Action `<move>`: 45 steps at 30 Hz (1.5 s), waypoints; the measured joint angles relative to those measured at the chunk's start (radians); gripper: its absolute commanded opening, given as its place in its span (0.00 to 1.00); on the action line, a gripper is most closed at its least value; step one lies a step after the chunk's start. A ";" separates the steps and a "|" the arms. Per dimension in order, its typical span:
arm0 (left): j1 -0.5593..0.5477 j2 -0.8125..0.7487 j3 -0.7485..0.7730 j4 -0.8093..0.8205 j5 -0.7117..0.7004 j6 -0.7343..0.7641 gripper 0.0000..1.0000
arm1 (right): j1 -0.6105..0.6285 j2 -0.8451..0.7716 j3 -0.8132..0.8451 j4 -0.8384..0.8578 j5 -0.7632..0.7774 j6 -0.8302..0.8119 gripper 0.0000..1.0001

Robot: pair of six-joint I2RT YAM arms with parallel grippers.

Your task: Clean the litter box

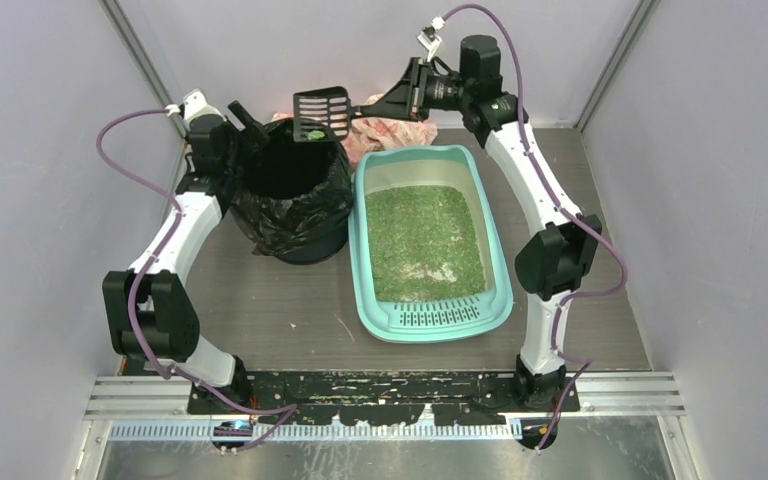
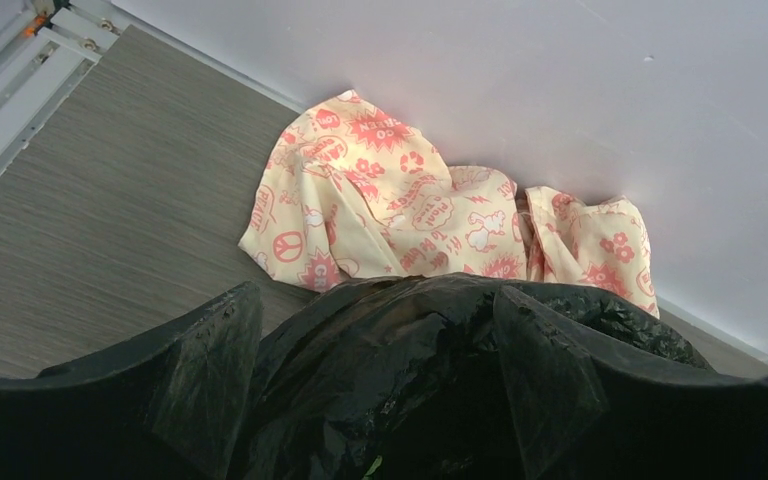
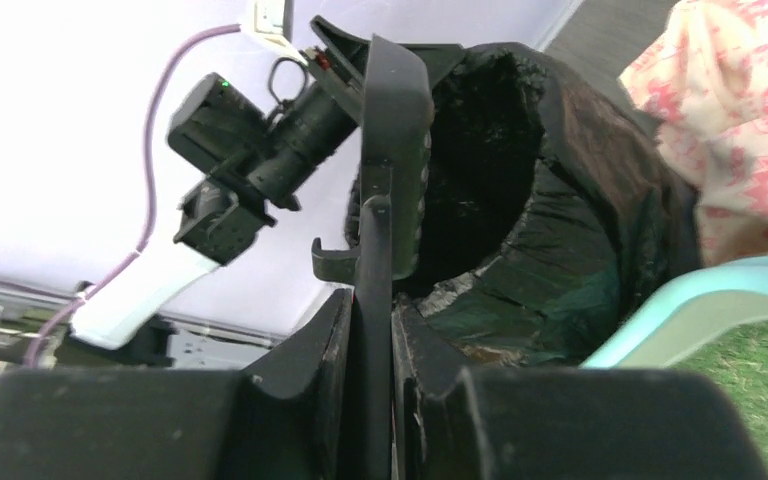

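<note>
The mint-teal litter box (image 1: 500, 255) lies at mid-table with green granular litter (image 1: 425, 240) in it; its rim also shows in the right wrist view (image 3: 700, 310). My right gripper (image 1: 388, 100) (image 3: 372, 300) is shut on the handle of a black slotted scoop (image 1: 322, 110) (image 3: 395, 130). It holds the scoop over the far rim of the round bin lined with a black bag (image 1: 295, 190), and a few green bits cling to the scoop. My left gripper (image 1: 247, 117) (image 2: 377, 292) is open at the bin's far-left rim, with the black bag (image 2: 390, 350) bulging between its fingers.
A crumpled cream-and-red patterned wrapper (image 1: 395, 130) (image 2: 430, 220) lies against the back wall behind the bin and the litter box. White enclosure walls close in on three sides. The bin stands just left of the litter box.
</note>
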 measured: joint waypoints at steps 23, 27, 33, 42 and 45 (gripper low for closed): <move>-0.011 -0.047 -0.039 -0.019 -0.018 0.021 0.85 | 0.312 0.037 0.389 -0.647 0.732 -0.803 0.01; -0.011 -0.047 -0.039 -0.019 -0.018 0.020 0.85 | 0.335 0.006 0.388 -0.649 0.809 -0.850 0.01; -0.011 -0.047 -0.039 -0.019 -0.018 0.017 0.86 | 0.333 -0.050 0.388 -0.653 0.869 -0.887 0.01; -0.011 -0.048 -0.042 -0.014 -0.018 0.018 0.87 | 0.278 -0.148 0.167 -0.515 0.802 -0.764 0.01; -0.011 -0.049 -0.046 -0.009 -0.017 0.018 0.87 | 0.187 -0.228 -0.002 -0.391 0.725 -0.637 0.01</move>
